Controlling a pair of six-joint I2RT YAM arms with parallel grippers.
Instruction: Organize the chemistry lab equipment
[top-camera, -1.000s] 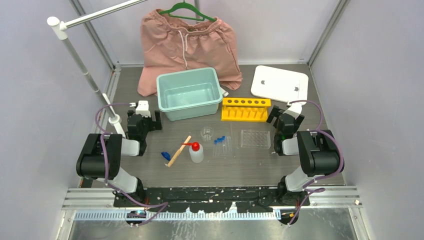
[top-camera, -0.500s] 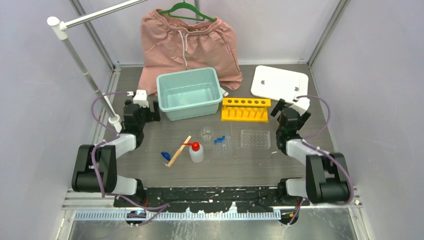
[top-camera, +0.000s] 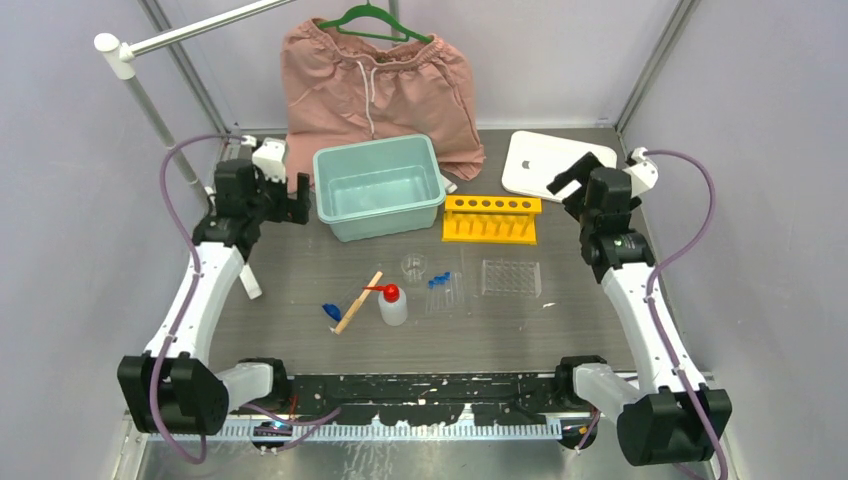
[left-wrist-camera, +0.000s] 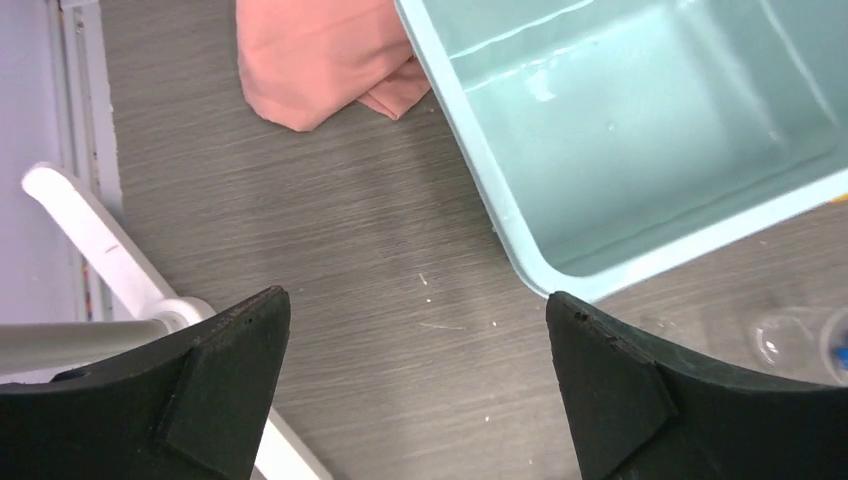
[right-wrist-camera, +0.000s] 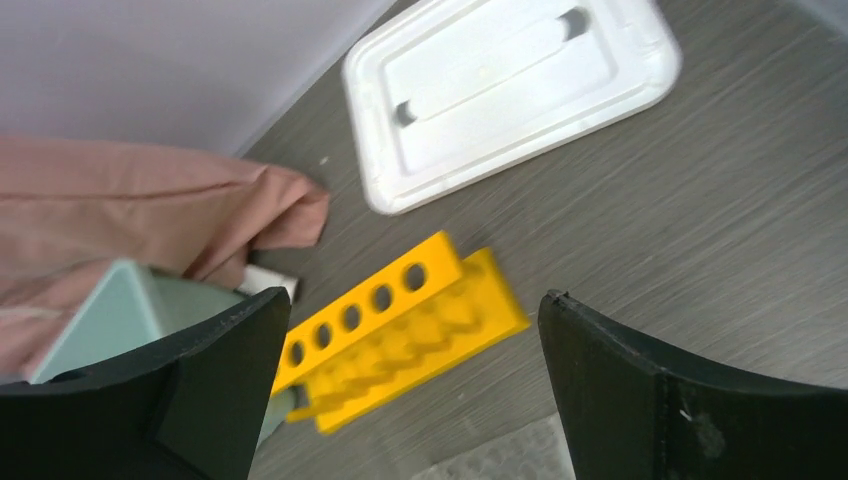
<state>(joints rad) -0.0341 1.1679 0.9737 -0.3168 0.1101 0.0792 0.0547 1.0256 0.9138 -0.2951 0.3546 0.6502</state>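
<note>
Grey table (top-camera: 300, 270), yellow rack (top-camera: 490, 219) mid-back, L pincer (left-wrist-camera: 415, 298), R pincer (right-wrist-camera: 412, 300) both spread.

rack (top-camera: 490, 219) right of bin (top-camera: 392, 226), beaker (top-camera: 413, 265) likely before

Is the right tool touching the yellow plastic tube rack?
Apart. The top view shows bare grey table between the right tool and the yellow plastic tube rack; the tool hangs open over the flat white lid.
</note>
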